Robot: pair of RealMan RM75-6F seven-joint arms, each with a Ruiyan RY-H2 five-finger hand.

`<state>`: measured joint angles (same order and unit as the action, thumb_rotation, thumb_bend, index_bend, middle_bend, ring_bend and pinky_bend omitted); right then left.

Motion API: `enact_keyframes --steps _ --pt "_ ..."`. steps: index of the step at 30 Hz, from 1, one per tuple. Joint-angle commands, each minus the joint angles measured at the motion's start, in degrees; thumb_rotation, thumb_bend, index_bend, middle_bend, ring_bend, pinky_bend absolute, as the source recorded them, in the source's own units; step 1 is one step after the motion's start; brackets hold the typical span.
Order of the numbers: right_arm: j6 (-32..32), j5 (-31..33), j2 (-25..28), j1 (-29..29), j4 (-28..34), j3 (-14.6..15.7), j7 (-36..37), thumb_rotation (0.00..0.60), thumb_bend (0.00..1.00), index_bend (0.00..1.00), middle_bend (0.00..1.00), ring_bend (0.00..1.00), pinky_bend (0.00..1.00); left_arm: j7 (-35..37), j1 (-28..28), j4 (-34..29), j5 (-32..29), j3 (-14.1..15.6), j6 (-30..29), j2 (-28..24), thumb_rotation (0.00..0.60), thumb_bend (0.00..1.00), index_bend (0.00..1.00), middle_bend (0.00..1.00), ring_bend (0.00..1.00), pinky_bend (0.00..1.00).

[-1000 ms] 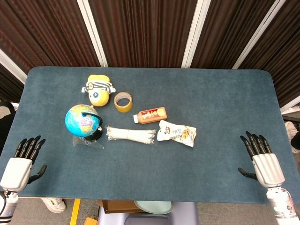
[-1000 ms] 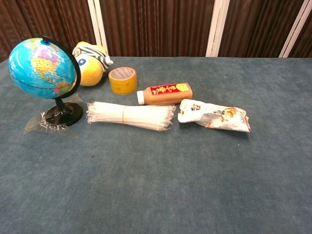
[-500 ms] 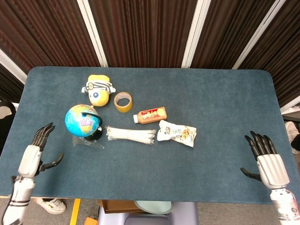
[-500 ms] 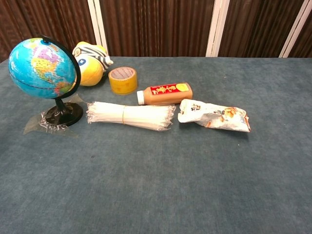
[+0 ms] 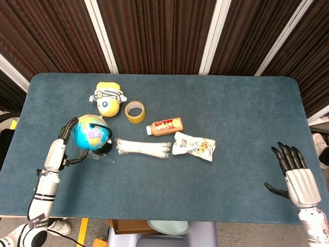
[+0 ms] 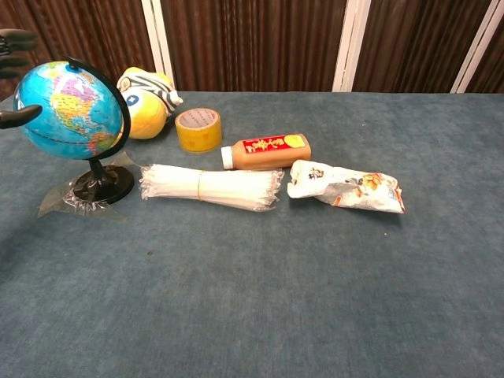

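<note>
A small blue globe on a black stand sits at the table's left. My left hand hovers just left of it with its fingers spread, close to the ball but holding nothing; only its dark fingertips show at the chest view's left edge. My right hand is open near the front right table edge, far from every object and out of the chest view.
A yellow plush toy, a tape roll, an orange bottle lying down, a white straw bundle and a snack packet lie in the table's middle left. A crinkled clear wrapper surrounds the globe's base.
My left hand has swept from the front left table edge up and inward to the globe's side. My right hand rose slightly.
</note>
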<state>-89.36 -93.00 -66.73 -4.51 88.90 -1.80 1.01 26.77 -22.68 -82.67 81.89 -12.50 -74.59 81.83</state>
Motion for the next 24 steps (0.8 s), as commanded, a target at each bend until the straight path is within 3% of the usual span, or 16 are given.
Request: enact_keyframes --steps 1,24 --pt "0.3 -0.1 -0.1 -0.1 -0.2 0.1 0.0 0.6 0.15 0.0 0.0 0.0 0.0 0.2 -0.4 -0.2 -0.5 -0.2 0.5 0.3 0.6 0.35 0.0 0.0 0.0 0.0" --pt "1.5 0.8 0.1 -0.2 0.4 0.1 -1.0 0.6 0.15 0.0 0.0 0.0 0.0 0.1 -2.5 6.2 -4.5 -1.8 2.9 2.7 0.6 0.35 0.0 0.0 0.0 0.0"
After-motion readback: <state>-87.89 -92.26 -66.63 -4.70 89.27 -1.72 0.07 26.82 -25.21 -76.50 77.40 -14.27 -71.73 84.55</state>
